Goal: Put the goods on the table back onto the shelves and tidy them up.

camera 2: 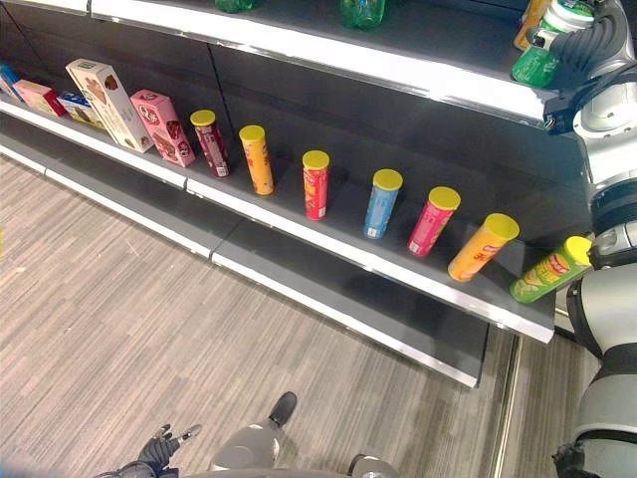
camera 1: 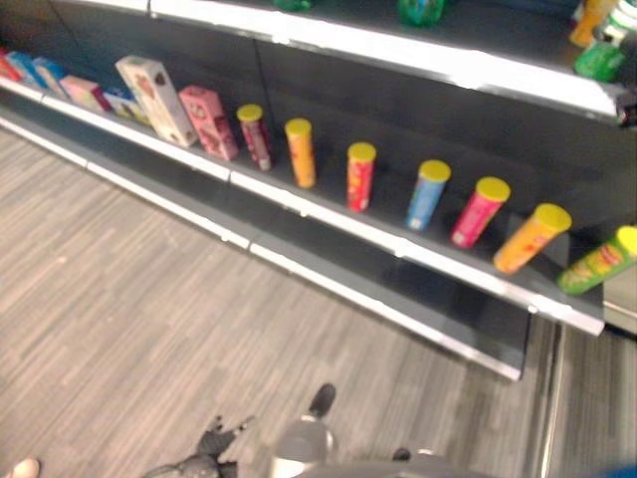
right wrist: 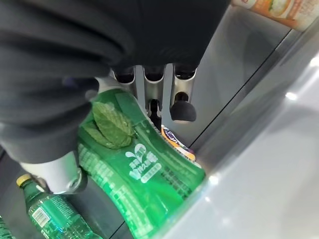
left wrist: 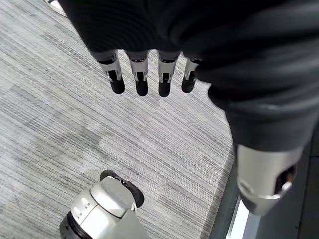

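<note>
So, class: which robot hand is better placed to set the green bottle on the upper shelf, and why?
Right. The right robot hand is already curled round the green bottle up at the upper shelf. The left robot hand hangs open and low over the floor, holding nothing.

The right hand [camera 2: 587, 45] covered part of the green bottle [right wrist: 139, 174], whose cap stayed hidden in the right wrist view. Frame edges cut off the green bottles [camera 2: 360, 10] on the upper shelf [camera 2: 328, 45]. The small boxes [camera 1: 45, 78] at the row's far left could be told apart by colour. The green can [camera 1: 600, 263] ran off the left eye view's edge.
</note>
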You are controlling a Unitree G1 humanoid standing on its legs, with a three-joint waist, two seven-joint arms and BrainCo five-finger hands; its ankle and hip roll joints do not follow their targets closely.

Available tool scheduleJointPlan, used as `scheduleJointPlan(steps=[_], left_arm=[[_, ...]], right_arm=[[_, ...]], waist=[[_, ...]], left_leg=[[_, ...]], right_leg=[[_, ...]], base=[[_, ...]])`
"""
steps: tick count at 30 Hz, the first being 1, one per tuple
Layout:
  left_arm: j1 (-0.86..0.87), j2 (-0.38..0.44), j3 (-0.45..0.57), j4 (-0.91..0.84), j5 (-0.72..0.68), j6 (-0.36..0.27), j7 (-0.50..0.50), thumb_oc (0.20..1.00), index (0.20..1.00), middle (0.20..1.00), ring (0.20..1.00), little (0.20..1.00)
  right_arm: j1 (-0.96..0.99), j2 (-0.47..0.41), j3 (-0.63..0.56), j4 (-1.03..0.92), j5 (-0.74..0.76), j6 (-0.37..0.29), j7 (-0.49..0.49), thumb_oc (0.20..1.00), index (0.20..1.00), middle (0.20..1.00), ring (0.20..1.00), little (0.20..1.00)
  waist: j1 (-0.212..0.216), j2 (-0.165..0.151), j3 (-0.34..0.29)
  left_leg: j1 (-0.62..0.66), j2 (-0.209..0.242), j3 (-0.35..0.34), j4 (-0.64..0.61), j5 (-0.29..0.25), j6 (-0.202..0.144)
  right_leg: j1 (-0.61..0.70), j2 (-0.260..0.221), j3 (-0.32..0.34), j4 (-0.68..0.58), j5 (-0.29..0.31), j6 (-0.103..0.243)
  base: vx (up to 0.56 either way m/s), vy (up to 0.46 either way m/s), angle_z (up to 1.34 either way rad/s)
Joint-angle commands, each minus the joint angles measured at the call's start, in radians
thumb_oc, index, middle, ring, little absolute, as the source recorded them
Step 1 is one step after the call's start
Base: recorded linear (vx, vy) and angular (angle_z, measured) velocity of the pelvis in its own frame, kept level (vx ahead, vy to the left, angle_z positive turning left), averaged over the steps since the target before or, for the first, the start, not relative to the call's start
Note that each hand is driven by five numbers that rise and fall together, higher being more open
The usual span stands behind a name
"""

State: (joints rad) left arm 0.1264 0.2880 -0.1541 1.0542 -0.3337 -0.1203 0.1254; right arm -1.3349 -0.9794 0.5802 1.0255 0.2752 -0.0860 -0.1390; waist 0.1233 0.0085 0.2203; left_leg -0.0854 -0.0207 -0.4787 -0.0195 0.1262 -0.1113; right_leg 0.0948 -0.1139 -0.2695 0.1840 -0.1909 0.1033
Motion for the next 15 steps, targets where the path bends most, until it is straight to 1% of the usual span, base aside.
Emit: scheduleJointPlan(steps=[1, 10, 11, 15], left_arm=[[-0.023, 0.05, 0.019, 0.012, -0.004, -0.025, 0.017, 1.0, 1.0, 1.0, 1.0, 1.0], [-0.034, 0.052, 0.016, 0.001, -0.006, -0.027, 0.024, 1.0, 1.0, 1.0, 1.0, 1.0], [-0.033, 0.051, 0.016, 0.002, -0.009, -0.026, 0.027, 1.0, 1.0, 1.0, 1.0, 1.0], [-0.037, 0.047, 0.017, 0.007, -0.015, -0.025, 0.029, 1.0, 1.0, 1.0, 1.0, 1.0]], right_arm=[[-0.134, -0.036, 0.069, 0.02, -0.014, -0.018, -0.014, 0.2, 0.2, 0.2, 0.2, 0.2], [-0.146, -0.014, 0.077, 0.009, -0.019, -0.021, -0.022, 0.2, 0.2, 0.2, 0.2, 0.2], [-0.144, -0.011, 0.073, 0.009, -0.017, -0.021, -0.024, 1.0, 1.0, 1.0, 1.0, 1.0], [-0.146, 0.005, 0.07, 0.006, -0.014, -0.024, -0.028, 1.0, 1.0, 1.0, 1.0, 1.0]], waist=[[-0.001, -0.052, -0.028], [-0.01, -0.057, -0.028], [-0.011, -0.058, -0.029], [-0.01, -0.063, -0.03]], left_leg=[[0.035, 0.07, 0.123, 0.122, -0.221, -0.066], [0.043, 0.072, 0.134, 0.123, -0.232, -0.062], [0.045, 0.073, 0.135, 0.124, -0.233, -0.062], [0.047, 0.074, 0.139, 0.13, -0.241, -0.058]], right_leg=[[-0.102, -0.073, 0.003, 0.021, 0.008, 0.03], [-0.102, -0.076, 0.01, 0.031, 0.003, 0.029], [-0.102, -0.076, 0.012, 0.032, 0.002, 0.029], [-0.102, -0.076, 0.017, 0.037, 0.0, 0.029]], base=[[0.01, -0.003, 0.08], [0.01, -0.004, 0.02], [0.0, 0.0, 0.0], [0.0, 0.0, 0.0]])
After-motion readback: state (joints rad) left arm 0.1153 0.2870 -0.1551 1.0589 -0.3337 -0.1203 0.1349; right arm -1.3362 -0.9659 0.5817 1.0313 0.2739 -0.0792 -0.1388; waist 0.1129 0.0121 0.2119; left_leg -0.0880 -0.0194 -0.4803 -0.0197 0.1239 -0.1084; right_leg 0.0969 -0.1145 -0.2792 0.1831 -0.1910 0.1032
